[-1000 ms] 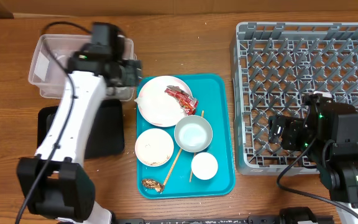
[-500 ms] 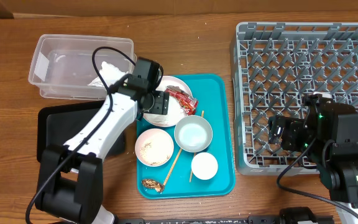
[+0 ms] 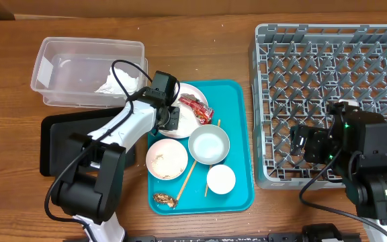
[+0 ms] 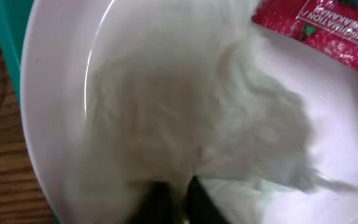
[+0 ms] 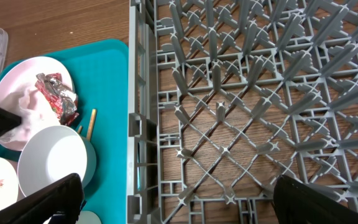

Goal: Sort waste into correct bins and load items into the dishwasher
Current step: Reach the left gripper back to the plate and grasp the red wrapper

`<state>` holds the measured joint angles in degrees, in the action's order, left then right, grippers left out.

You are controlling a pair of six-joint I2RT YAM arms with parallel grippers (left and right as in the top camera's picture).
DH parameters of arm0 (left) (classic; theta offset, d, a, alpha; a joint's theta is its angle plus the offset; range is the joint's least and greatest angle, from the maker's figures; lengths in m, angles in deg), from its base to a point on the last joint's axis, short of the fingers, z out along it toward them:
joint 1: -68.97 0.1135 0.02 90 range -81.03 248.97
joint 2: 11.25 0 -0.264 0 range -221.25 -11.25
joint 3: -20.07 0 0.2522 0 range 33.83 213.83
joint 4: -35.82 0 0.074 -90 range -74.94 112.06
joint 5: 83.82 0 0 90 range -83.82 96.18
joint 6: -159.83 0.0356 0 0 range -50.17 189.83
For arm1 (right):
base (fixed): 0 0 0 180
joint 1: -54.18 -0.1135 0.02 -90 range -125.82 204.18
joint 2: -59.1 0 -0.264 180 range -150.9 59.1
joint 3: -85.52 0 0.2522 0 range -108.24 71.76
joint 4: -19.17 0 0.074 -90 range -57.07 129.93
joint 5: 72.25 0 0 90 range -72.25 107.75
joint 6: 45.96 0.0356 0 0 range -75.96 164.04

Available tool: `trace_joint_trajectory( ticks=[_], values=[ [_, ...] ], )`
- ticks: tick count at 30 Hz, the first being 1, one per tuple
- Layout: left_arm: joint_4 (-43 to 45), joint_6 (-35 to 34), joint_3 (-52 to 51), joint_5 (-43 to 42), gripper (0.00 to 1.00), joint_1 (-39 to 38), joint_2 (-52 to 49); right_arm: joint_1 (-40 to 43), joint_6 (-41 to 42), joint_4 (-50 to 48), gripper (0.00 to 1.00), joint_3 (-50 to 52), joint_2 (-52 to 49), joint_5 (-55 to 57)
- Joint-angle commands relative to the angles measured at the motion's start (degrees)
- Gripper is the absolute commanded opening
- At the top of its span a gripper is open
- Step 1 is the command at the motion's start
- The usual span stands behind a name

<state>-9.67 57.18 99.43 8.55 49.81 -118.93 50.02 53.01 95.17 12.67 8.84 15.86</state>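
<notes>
Overhead, we find the left gripper (image 3: 169, 119) lowered onto the round white plate (image 3: 188, 122) at the far end of the teal serving tray (image 3: 237, 101), its arm slanting in above the flat black rectangular tray (image 3: 56, 138). Our left wrist view is smeared: a crumpled white tissue (image 4: 229, 118) lies on the plate just ahead of the dark fingertips, and the red crinkled wrapper (image 4: 316, 28) touches its far edge. The pincer is closing on the tissue, its fingers nearly together. We judge the low, nose-down pose suits pinching soft paper off a smooth plate without dragging the wrapper along. The clear rectangular plastic tub (image 3: 52, 60) stands near the plate's far side and holds a white wad (image 3: 116, 82). Crowding the plate's near rim are the pale grey-blue bowl (image 3: 208, 144) and the small white bowl (image 3: 166, 159), so a wide sweep could knock them. The white cup (image 3: 220, 179), thin wooden chopsticks (image 3: 190, 175) and small brown food scrap (image 3: 161, 198) lie nearer us. The right gripper (image 3: 301, 143) hovers with fingers spread wide, holding nothing, over the large grey plastic dish rack (image 3: 328, 67), which carries no dishes.
</notes>
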Motion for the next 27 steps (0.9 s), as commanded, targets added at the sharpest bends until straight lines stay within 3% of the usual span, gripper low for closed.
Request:
trace_joint_trajectory(
  ticks=[1, 11, 22, 23, 24, 26, 27],
  values=[
    [-1.6, -0.2, 1.9, 0.6, 0.04, -0.3, -0.2, -0.3, 0.0, -0.1, 1.0, -1.7, 0.2, 0.6],
    [-14.5, -0.2, 18.4, 4.8, 0.04, 3.5, 5.2, -0.3, 0.0, 0.3, 1.0, -1.7, 0.2, 0.6],
    [-10.9, -0.9, 23.6, 10.7, 0.04, 17.1, 7.3, -0.3, 0.0, 0.4, 1.0, -1.7, 0.2, 0.6],
    [-10.6, -1.7, 23.6, 10.7, 0.09, 18.3, 7.0, -0.3, 0.0, 0.5, 1.0, -1.7, 0.2, 0.6],
    [-10.6, -2.7, 23.6, 10.6, 0.21, 19.2, 6.8, -0.3, 0.0, 0.6, 1.0, -1.7, 0.2, 0.6],
    [-10.6, -3.8, 23.6, 8.6, 0.28, 20.3, 6.5, -0.3, 0.0, 0.9, 1.0, -1.7, 0.2, 0.6],
    [-10.5, -4.2, 23.6, 6.2, 0.45, 20.6, 6.5, -0.3, 0.0, 1.0, 1.0, -1.7, 0.2, 0.6]
  ],
)
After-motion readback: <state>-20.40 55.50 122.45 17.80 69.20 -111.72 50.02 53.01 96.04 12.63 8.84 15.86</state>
